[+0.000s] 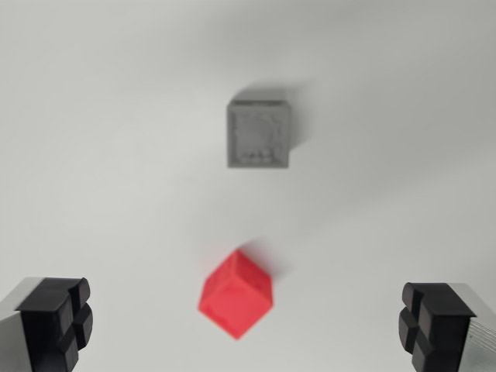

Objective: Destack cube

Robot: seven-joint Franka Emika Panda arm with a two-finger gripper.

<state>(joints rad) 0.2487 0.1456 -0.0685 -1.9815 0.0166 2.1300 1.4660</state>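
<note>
The gripper (248, 325) is wide open over the desk (93, 116). The red cube (235, 294) sits apart from the gray cube (259, 134).

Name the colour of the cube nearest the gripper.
Red cube, shown in the wrist view.

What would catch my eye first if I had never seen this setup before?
Most likely the red cube, bright against the plain white surface, low in the middle of the wrist view and turned cornerwise. Above it, apart from it, sits a grey cube, squarer to the camera and a little blurred. In the bottom corners are the gripper's two black fingertips, spread wide and holding nothing.
</note>
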